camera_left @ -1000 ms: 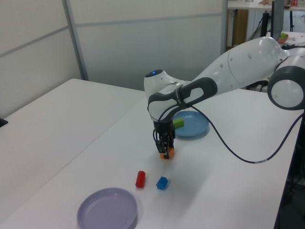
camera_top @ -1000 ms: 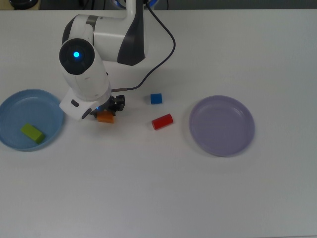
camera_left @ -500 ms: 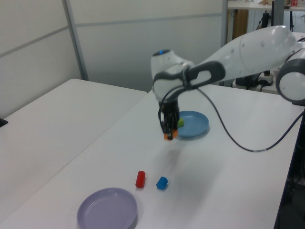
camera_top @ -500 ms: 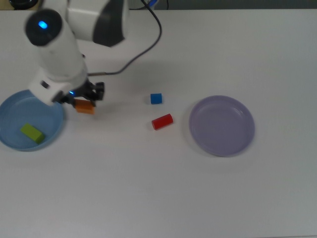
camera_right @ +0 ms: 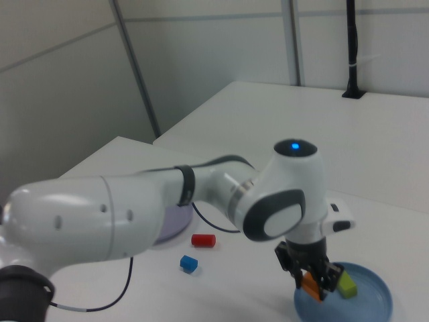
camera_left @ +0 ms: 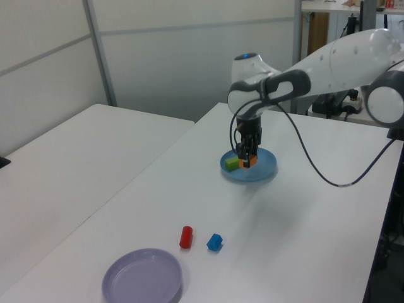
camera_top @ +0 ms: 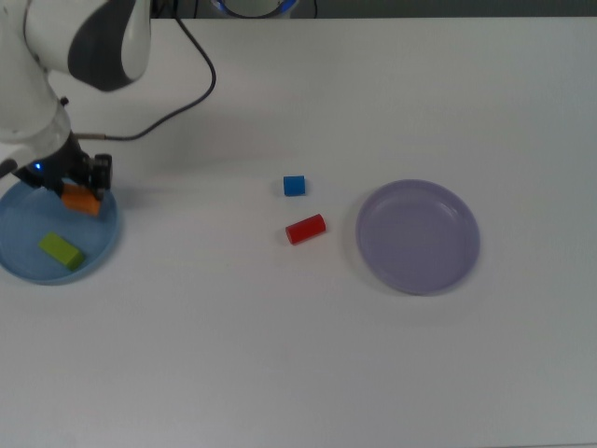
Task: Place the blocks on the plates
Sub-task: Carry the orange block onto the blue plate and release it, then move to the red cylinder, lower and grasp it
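A: Where does the work stand?

B: The robot's black two-finger gripper [camera_top: 82, 191] is closed on the small orange rectangular block [camera_top: 81, 200] and holds it over the round, shallow light blue plastic plate [camera_top: 23, 266], near the plate's edge that faces the other blocks. From the left view the block hangs just above the plate's floor, though I cannot tell whether it touches. I judge this to be the placing step for the second block.

A: Second? What is already there?

B: A small green rectangular block [camera_top: 61, 250] lies flat inside the same light blue plate, just beside the orange one and apart from it.

A: So what does the next move need?

B: Probably a short descent, then the fingers opening so the orange block settles inside the rim without knocking the green one. Then a straight lift clear.

A: And the remaining pieces?

B: A small blue cube [camera_top: 294, 186] and a red cylinder-like block [camera_top: 305, 229] on its side rest on the white tabletop [camera_top: 298, 355], well away from the light blue plate, between it and the round pale lavender plastic plate [camera_top: 418, 236], which has nothing on it. The two sit near each other, not touching. They look light, hard and easy to pinch; the cylinder could roll.
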